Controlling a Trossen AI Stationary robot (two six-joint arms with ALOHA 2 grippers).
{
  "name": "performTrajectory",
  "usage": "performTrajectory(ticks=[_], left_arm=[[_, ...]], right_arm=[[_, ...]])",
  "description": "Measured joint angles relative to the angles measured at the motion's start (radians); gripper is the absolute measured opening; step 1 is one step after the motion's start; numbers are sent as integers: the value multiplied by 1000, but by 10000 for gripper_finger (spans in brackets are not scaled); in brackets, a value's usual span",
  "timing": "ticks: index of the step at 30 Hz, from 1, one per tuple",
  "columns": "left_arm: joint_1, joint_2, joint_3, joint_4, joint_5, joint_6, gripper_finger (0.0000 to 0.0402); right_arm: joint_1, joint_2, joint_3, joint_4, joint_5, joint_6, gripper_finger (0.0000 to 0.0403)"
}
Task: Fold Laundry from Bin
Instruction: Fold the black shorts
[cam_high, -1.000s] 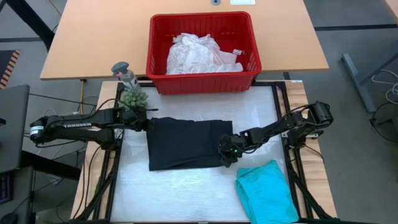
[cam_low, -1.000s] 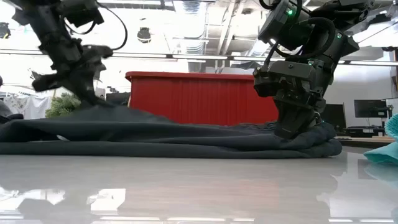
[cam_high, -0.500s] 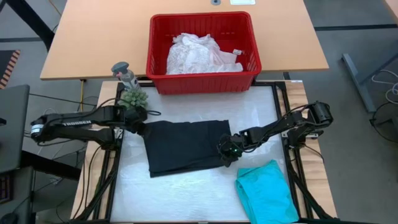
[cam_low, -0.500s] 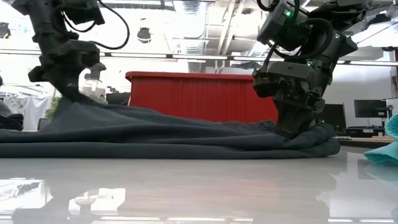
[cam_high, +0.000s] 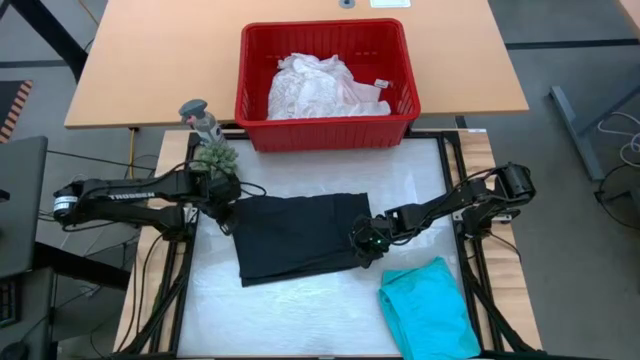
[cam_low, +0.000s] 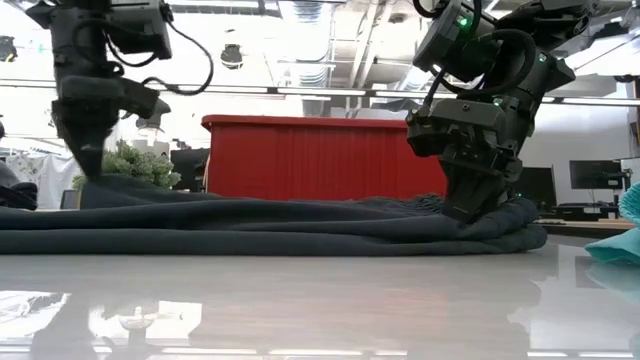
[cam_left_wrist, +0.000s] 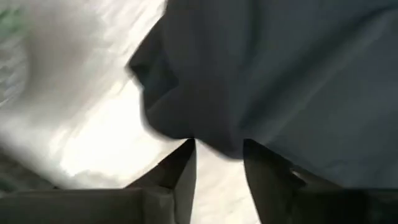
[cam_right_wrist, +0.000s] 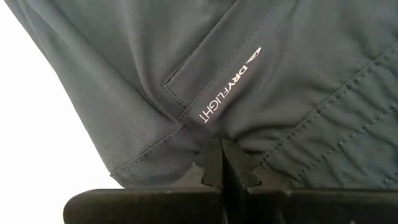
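Teal garment (cam_high: 428, 307) is laid at the near right of the white worktop (cam_high: 300, 310). Black garment (cam_high: 298, 236), labelled "DRYFLIGHT" (cam_right_wrist: 228, 92), is spread mid-worktop; right gripper (cam_high: 366, 244) is clamped on its right edge, left gripper (cam_high: 229, 207) parted at its left corner, nothing held. White lacy top (cam_high: 318, 88) is seen in red bin (cam_high: 325, 132) beyond.

The black garment (cam_left_wrist: 280, 74) looks blurred in the left wrist view, its far edges cut off.

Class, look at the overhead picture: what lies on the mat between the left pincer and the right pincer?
The black garment spans that stretch, lying flat between the left pincer and the right pincer. The high view shows it best.
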Motion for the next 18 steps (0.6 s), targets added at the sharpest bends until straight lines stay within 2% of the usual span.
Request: performTrajectory(ticks=[4, 9, 11, 14, 18], left_arm=[[1, 1, 0, -162, -82, -125, 157], [-8, -37, 64, -118, -73, -258, 148], [-29, -67, 100, -25, -55, -294, 138], [-78, -119, 114, 200, -40, -328, 122], [-198, -125, 92, 433, -68, -371, 97]], right_arm=[[0, 0, 0, 0, 0, 0, 17], [0, 0, 0, 0, 0, 0, 17], [0, 0, -1, 0, 1, 0, 17], [0, 0, -1, 0, 1, 0, 17], [-7, 0, -1, 0, 0, 6, 17]])
